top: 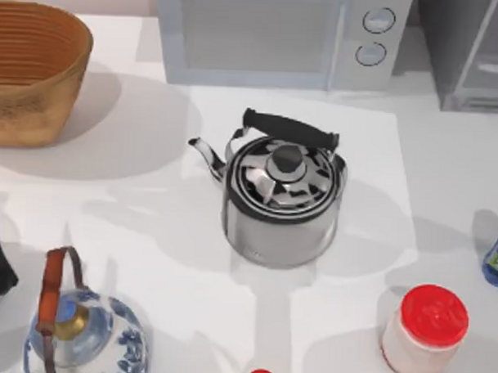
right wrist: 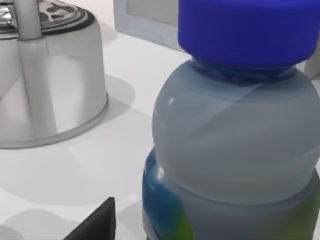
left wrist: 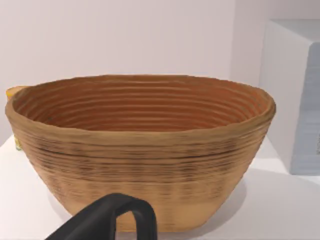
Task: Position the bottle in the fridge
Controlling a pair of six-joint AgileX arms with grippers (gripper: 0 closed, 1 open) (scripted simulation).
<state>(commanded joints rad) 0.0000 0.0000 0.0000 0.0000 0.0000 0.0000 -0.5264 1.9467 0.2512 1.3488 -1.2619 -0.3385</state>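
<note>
Your bottle (right wrist: 235,135) stands upright at the table's (top: 445,201) right edge, with a bright blue cap, a cloudy pale body and a blue-and-green label low down. It sits well in front of the fridge (top: 470,51), right of the kettle (top: 281,200) and behind the red-lidded jar (top: 424,332). You cannot tell either gripper's finger state; the left arm faces the basket (left wrist: 140,150).
</note>
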